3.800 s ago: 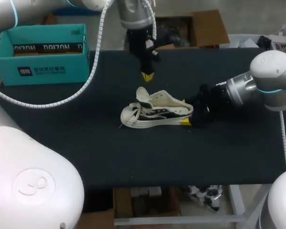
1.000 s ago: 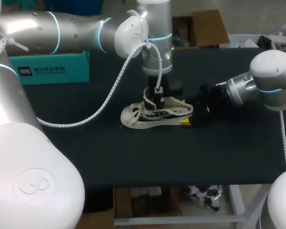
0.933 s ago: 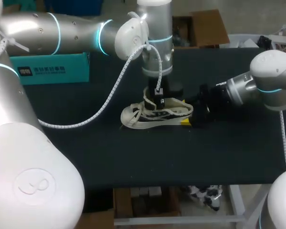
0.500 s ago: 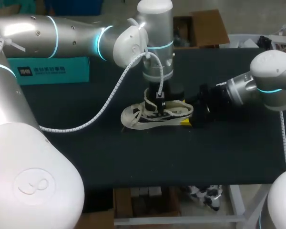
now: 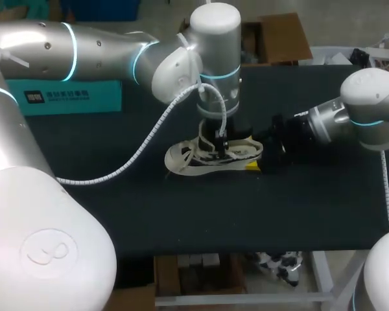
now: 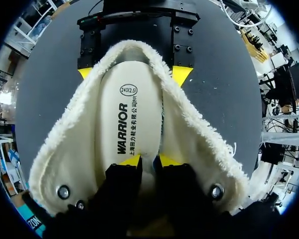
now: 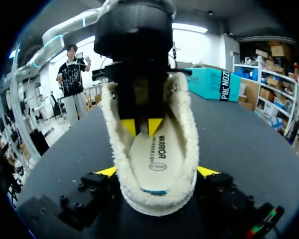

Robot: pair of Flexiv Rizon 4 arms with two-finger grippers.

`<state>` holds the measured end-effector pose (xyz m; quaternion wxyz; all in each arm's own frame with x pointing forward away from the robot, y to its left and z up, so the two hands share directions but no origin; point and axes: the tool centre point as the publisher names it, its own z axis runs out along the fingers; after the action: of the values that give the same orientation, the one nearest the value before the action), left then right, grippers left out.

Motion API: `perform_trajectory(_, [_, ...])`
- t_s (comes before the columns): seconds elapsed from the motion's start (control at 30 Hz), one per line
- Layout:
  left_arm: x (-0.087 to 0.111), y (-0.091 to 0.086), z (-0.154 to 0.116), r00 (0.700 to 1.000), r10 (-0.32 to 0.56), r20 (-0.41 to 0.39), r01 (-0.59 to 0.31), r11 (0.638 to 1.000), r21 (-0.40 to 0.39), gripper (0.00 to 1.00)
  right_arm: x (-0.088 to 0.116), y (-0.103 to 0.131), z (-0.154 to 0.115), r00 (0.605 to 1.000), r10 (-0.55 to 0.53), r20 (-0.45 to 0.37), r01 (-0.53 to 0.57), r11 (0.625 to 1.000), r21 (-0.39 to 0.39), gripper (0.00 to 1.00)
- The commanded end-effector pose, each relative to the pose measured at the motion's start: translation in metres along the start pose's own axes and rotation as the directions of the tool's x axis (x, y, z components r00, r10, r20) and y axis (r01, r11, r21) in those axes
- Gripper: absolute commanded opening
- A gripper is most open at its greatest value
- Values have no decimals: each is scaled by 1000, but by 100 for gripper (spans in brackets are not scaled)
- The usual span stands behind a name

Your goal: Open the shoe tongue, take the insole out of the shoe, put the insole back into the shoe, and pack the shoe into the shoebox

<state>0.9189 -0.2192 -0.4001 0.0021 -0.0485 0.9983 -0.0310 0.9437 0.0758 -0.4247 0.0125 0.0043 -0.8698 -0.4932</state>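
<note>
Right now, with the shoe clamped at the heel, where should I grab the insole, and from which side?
Take the insole by its side edge at the middle of the shoe, coming straight down through the open collar. It lies flat and shows only there. The right gripper steadies the shoe.

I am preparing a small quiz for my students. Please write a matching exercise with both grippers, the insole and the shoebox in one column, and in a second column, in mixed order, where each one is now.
Column 1
1. left gripper
2. right gripper
3. insole
4. shoebox

Column 2
A. at the far left of the table, apart from the shoe
B. lying flat inside the shoe
C. holding the shoe's heel from two sides
D. reaching down into the shoe's opening, above the insole

Pairs: 1-D, 2-C, 3-B, 4-A
</note>
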Motion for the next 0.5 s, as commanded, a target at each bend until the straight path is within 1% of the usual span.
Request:
perform_trajectory(0.03, [-5,-2,71,999,-7,52,6,1000,14,27,-3,-2,2,1000,1,-2,-1,1000,-3,0])
perform_trajectory(0.13, [-17,2,82,996,-2,93,0,1000,15,25,-3,-2,2,1000,1,-2,-1,1000,-3,0])
perform_trajectory(0.23, [-26,4,88,991,0,134,-2,1000,15,23,-3,-2,2,1000,1,-2,-1,1000,-3,0])
perform_trajectory(0.37, [-38,5,93,981,6,196,-10,1000,21,24,-3,-2,2,1000,1,-2,-1,1000,-3,0])
perform_trajectory(0.5, [-50,2,100,973,23,230,-26,1000,12,24,-3,-2,2,1000,1,-2,-1,1000,-3,0])
